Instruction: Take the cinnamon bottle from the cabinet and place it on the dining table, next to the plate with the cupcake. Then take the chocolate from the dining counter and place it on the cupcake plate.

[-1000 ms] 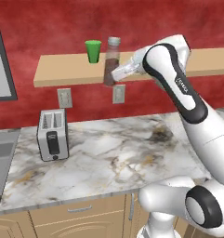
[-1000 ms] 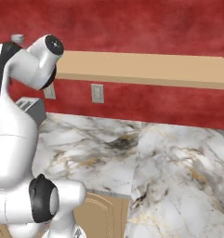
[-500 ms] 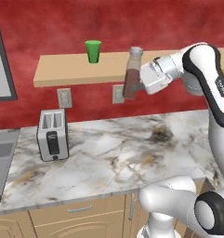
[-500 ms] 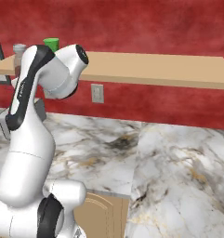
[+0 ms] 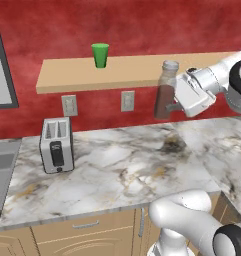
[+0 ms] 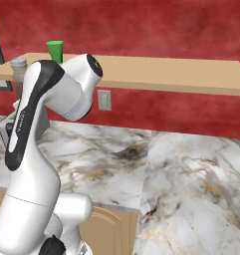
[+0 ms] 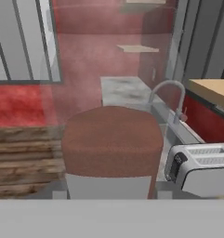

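Since the earlier frame the slim clear cinnamon bottle of reddish-brown powder with a grey cap (image 5: 165,91) has come further right and off the light wooden shelf (image 5: 132,70) — it now hangs upright in the air above the white marble surface (image 5: 122,165), gripped by the claw (image 5: 173,106). Far left on the shelf stands a green cup (image 5: 100,54); below it, a silver toaster (image 5: 56,145).
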Controlling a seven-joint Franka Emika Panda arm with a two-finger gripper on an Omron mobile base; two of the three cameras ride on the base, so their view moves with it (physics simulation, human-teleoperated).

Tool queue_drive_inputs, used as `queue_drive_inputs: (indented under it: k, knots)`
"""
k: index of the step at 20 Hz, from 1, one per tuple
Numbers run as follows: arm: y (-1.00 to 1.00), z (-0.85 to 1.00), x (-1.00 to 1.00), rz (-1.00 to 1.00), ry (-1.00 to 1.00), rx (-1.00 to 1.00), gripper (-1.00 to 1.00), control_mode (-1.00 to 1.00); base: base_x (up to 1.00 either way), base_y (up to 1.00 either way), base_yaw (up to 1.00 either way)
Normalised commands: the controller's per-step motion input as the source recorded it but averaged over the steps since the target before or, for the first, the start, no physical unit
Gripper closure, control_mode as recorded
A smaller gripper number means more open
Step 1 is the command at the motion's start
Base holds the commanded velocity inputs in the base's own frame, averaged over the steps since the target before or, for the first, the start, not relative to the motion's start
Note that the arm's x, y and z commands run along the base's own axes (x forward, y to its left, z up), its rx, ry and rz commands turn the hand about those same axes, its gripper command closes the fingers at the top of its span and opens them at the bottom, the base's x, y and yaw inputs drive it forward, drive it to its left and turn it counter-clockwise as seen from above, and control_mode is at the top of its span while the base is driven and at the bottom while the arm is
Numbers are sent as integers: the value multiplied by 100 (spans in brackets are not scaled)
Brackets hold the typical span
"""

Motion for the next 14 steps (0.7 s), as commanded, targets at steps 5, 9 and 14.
queue_drive_inputs:
  k: [5,9,14]
  knots:
    - [-8,-2,-14,0,0,-3,100,-100,0,0,0]
    - [0,0,0,0,0,0,100,100,-5,0,0]
    - [0,0,0,0,0,0,100,100,-54,3,1]
